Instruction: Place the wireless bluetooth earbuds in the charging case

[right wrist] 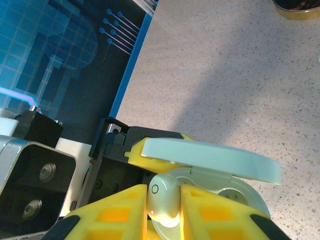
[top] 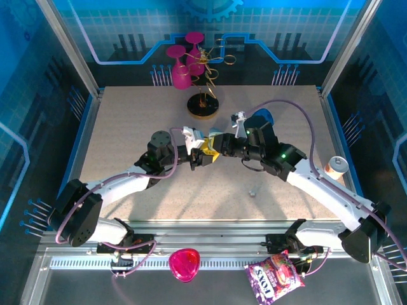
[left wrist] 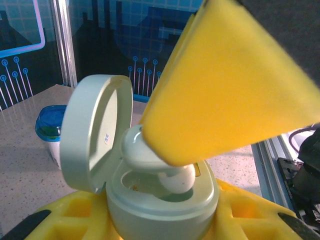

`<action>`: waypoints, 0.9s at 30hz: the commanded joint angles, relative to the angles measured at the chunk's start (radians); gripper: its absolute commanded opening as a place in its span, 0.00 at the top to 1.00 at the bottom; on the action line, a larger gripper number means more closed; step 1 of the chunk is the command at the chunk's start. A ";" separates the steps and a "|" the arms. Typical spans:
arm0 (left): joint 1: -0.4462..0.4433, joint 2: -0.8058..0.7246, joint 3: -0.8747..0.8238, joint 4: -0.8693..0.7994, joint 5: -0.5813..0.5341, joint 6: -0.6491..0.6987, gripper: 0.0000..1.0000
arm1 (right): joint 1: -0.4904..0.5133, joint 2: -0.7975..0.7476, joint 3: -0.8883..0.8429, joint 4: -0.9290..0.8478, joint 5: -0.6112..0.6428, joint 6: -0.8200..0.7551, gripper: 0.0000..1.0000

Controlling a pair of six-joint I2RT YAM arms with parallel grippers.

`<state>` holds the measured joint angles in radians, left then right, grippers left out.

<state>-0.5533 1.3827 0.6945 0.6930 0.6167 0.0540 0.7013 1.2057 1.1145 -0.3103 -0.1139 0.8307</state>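
The charging case (left wrist: pixel 165 200) is pale green-blue, and its lid (left wrist: pixel 97 132) stands open to the left. My left gripper (left wrist: pixel 160 215) is shut on the case body, a yellow finger on each side. In the top view the left gripper (top: pixel 202 154) and right gripper (top: pixel 221 147) meet above mid-table. My right gripper (right wrist: pixel 164 210) is shut on one pale earbud (right wrist: pixel 164 200). Its yellow finger (left wrist: pixel 230 85) comes down from the upper right. The earbud (left wrist: pixel 172 172) has its rounded tip inside the case's well. The lid (right wrist: pixel 210 157) stands beside the case body (right wrist: pixel 240 197).
A dark round dish (top: pixel 203 105) and pink glasses (top: pixel 184 63) stand at the back. A blue-lidded tub (top: pixel 261 117) sits behind the right arm, a small orange-and-white cup (top: pixel 336 166) at the right edge. A tiny pale thing (top: pixel 252 190) lies on the table in front.
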 commanded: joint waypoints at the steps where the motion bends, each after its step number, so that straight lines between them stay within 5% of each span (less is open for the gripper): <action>1: -0.012 0.009 0.034 0.003 -0.002 0.030 0.68 | 0.013 0.013 0.032 0.035 -0.015 0.011 0.79; 11: -0.011 0.008 0.031 0.045 -0.018 -0.012 0.68 | 0.018 0.005 0.006 0.030 -0.009 0.021 0.78; 27: -0.012 0.010 0.020 0.096 -0.016 -0.020 0.68 | 0.018 -0.046 0.016 -0.006 0.015 -0.014 0.63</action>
<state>-0.5571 1.3830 0.6952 0.7284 0.6052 0.0498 0.7082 1.1889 1.1149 -0.3012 -0.1123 0.8402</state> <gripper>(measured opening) 0.365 0.365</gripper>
